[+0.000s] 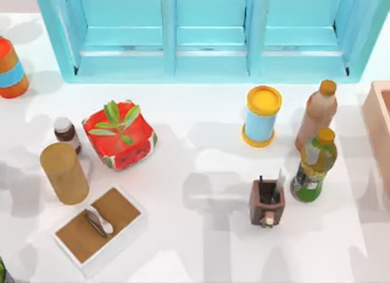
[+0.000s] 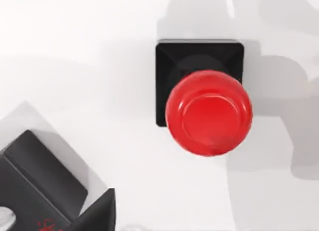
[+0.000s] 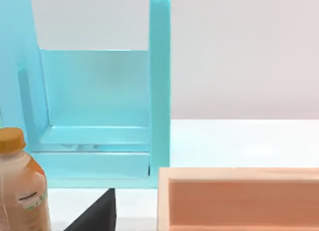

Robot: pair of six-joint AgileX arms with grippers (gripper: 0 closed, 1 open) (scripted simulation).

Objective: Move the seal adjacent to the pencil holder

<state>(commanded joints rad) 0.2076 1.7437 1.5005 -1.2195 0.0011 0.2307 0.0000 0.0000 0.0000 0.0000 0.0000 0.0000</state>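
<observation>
1. The table [image 1: 201,246] is plain white with soft grey shadows across it. A turquoise shelf unit [image 1: 207,33] runs along its far edge, and behind it the right wrist view shows a bare pale wall.
2. Toward the left edge stand an orange can with a blue band [image 1: 11,68], a small brown bottle with a white cap [image 1: 65,132], a tan wooden cylinder [image 1: 64,173] and a red planter holding a green sprig [image 1: 120,136]. A white tray with brown inserts [image 1: 100,231] lies near the front left corner.
3. In the right half stand a blue can with a yellow lid [image 1: 262,116], a brown bottle [image 1: 317,115] and a green bottle [image 1: 314,167]. A peach-coloured box [image 1: 381,124] sits at the right edge.
4. The pencil holder [image 1: 267,202] is a small brown square box with dark and grey pens sticking out and a pale knob on its front face. It stands upright in the right half, just beside the green bottle, apart from it.
5. The seal [image 2: 207,109] has a black square base and a glossy red round knob. It stands upright on bare white table, untouched; which part of the table I cannot tell.
6. The left gripper [image 2: 97,213] hangs above the seal, to one side of it. Whether it is spread or pressed together cannot be told.
7. The right gripper [image 3: 97,213] is by the peach-coloured box and the brown bottle, facing the shelf unit; its state cannot be told either.
</observation>
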